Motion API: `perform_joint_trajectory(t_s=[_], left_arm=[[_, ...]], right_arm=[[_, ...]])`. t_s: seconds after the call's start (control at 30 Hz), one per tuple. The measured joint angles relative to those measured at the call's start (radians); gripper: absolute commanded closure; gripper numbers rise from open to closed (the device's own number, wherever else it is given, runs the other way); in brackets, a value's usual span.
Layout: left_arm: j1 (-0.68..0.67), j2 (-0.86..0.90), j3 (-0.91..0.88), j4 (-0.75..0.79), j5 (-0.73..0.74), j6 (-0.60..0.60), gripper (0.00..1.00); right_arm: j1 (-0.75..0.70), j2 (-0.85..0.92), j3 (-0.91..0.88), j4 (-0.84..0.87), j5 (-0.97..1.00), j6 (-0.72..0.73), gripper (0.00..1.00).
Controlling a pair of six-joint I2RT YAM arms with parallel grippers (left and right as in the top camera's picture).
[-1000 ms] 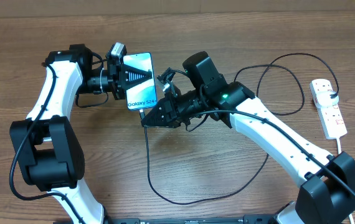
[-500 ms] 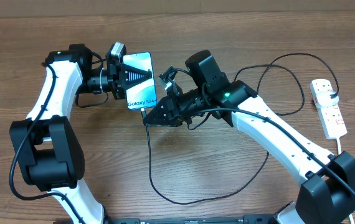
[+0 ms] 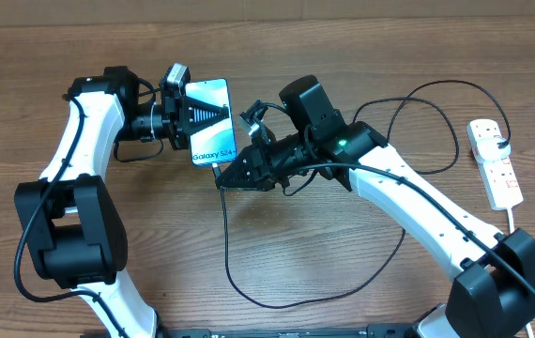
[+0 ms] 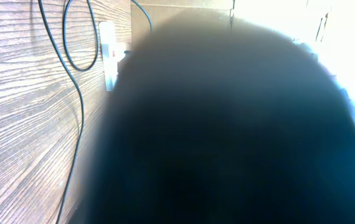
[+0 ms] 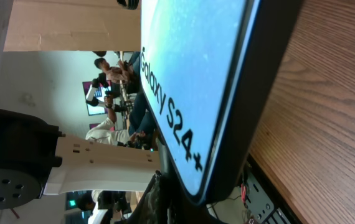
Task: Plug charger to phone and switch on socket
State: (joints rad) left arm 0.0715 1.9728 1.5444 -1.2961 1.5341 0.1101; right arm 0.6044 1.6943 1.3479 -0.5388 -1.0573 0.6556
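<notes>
The left gripper (image 3: 206,117) grasped the slim teal-screened phone (image 3: 213,150); the right gripper (image 3: 221,178), clenched on the thin black charger cable (image 3: 224,246) tip, needed a straight, gentle push into the port.

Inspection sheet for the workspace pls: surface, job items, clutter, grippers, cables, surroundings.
Surface: wood-grain table, no damage seen.
Job's things: phone screen up, "Galaxy S24" end toward the right arm; charger tip at that end, seating not visible; socket at the table's right side, switch state too small to tell.
Clutter: nothing seen.
Grippers: left gripper shut on the phone; right gripper shut on the charger near its tip.
Cables: charger loops across the table to the socket; white cord runs toward the right arm's base.
Surroundings: cardboard behind the table; left wrist view mostly blocked by dark blur.
</notes>
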Motion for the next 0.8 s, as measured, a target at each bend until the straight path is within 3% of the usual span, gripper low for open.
perform_joint_trajectory(t_s=[0.8], left_arm=[[0.001,0.000,0.000,0.003,0.000,0.000,0.96]], right_arm=[[-0.010,0.000,0.000,-0.002,0.000,0.000,0.96]])
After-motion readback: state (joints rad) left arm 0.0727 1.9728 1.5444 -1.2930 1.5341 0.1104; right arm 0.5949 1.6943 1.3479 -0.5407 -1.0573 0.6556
